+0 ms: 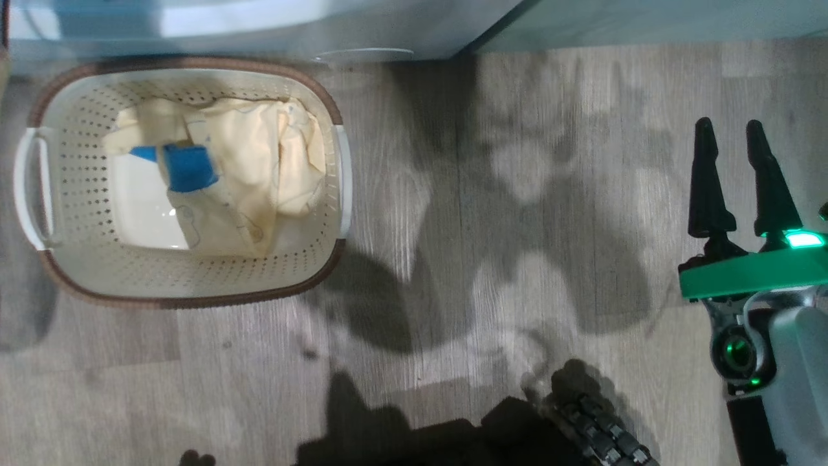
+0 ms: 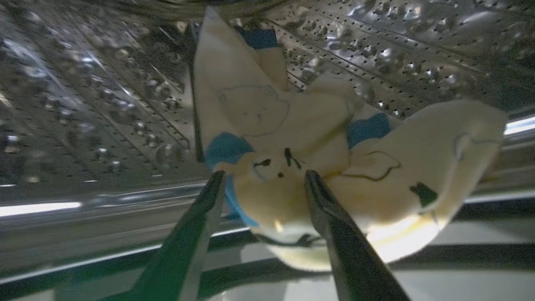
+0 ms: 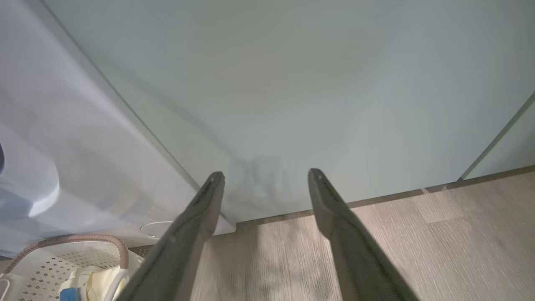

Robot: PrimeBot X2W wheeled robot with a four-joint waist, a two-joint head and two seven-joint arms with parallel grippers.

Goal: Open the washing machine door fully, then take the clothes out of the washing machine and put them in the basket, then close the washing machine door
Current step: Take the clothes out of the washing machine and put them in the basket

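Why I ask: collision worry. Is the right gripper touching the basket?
Apart. The head view shows a wide stretch of floor between the right gripper and the basket.

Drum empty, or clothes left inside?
Not empty. A cream garment with blue patches lies in the perforated steel drum, just ahead of the open left pincer.

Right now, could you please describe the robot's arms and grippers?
The right gripper has two long, tapering black fingers on a green wrist plate with a glowing green light, joined to a pale grey forearm. The left gripper shows the same dark, slender fingers.
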